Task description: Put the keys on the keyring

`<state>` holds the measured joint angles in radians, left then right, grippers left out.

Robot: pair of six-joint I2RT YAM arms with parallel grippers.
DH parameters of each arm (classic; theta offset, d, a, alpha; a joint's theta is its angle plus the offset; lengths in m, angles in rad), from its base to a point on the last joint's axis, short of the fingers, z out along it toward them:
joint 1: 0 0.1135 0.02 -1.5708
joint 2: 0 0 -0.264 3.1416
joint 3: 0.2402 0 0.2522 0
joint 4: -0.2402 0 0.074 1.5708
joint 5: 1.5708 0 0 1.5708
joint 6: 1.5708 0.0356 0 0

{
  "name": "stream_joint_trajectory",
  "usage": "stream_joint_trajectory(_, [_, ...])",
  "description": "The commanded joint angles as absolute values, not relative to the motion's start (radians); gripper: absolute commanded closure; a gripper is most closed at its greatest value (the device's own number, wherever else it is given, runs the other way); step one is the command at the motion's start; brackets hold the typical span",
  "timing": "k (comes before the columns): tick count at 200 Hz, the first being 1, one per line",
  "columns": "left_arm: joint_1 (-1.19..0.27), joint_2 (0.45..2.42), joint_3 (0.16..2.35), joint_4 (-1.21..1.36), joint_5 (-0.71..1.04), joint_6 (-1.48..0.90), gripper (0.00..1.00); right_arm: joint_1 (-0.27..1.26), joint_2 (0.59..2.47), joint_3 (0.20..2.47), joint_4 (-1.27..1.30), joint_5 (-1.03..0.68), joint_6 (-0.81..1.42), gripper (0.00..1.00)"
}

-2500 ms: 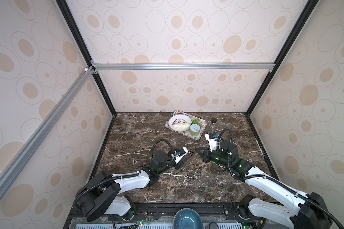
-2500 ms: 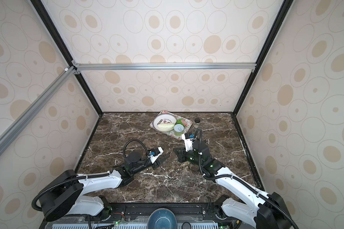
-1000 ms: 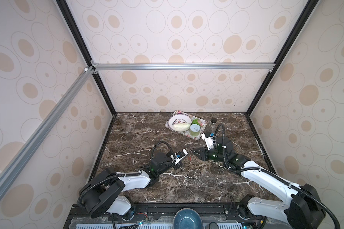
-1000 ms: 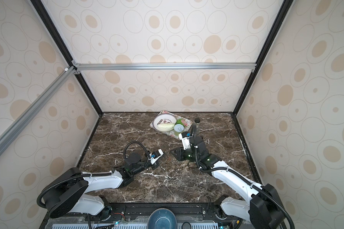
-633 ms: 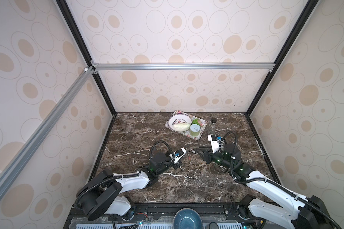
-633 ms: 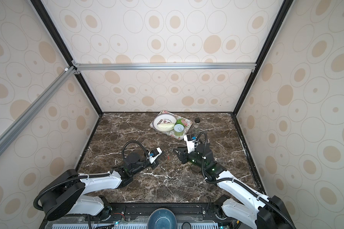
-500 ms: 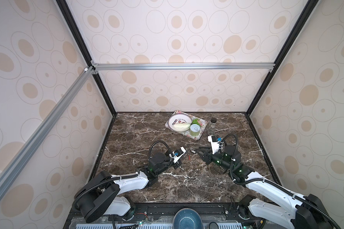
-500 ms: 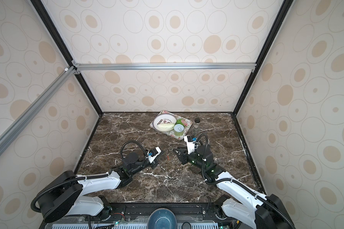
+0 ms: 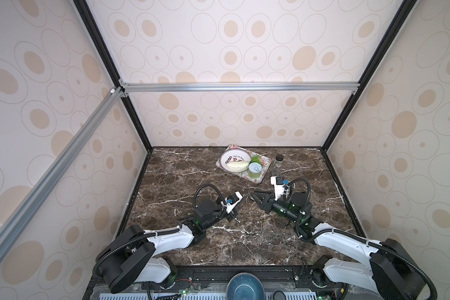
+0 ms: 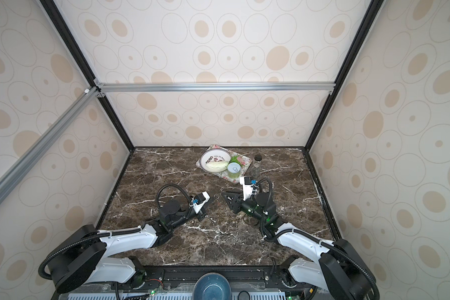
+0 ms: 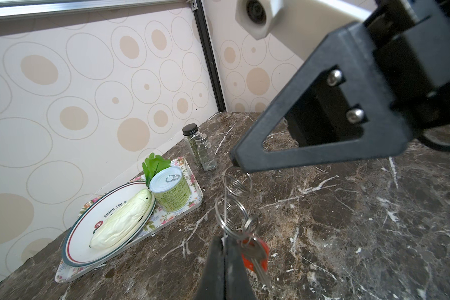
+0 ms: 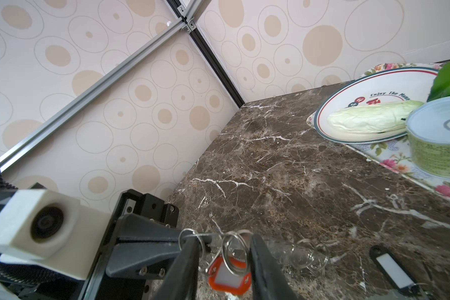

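Jaws: your left gripper [image 11: 225,240] pinches the keyring [image 11: 226,207], red key [image 11: 255,253] hanging on it; right gripper [image 12: 222,240] stands narrowly parted astride its far loop | seen from above, keyring runs 8-to-2 o'clock between them | black key [image 12: 390,267] lies on table [image 12: 296,181], nearest your right gripper.

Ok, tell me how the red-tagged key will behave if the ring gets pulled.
Likely to swing: the red-tagged key dangles freely from linked wire rings pinched in the left gripper. The rings probably flop rather than stay stiff, being separate linked loops.
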<state>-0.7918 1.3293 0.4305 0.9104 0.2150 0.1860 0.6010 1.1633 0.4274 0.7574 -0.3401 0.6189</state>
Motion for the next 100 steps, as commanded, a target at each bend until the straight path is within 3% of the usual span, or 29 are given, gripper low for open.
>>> stream_joint_trajectory(1, [-0.787, 1.301, 0.457, 0.971, 0.222, 0.178, 1.0, 0.61, 1.179, 0.431, 0.819, -0.339, 0.662, 0.73])
stream_joint_trajectory(60, [-0.787, 1.306, 0.456, 0.973, 0.204, 0.184, 1.0, 0.626, 1.166, 0.45, 0.756, -0.305, 0.654, 1.0])
stream_joint_trajectory(100, [-0.787, 1.305, 0.45, 0.968, 0.201, 0.197, 1.0, 0.629, 1.157, 0.468, 0.714, -0.305, 0.66, 1.0])
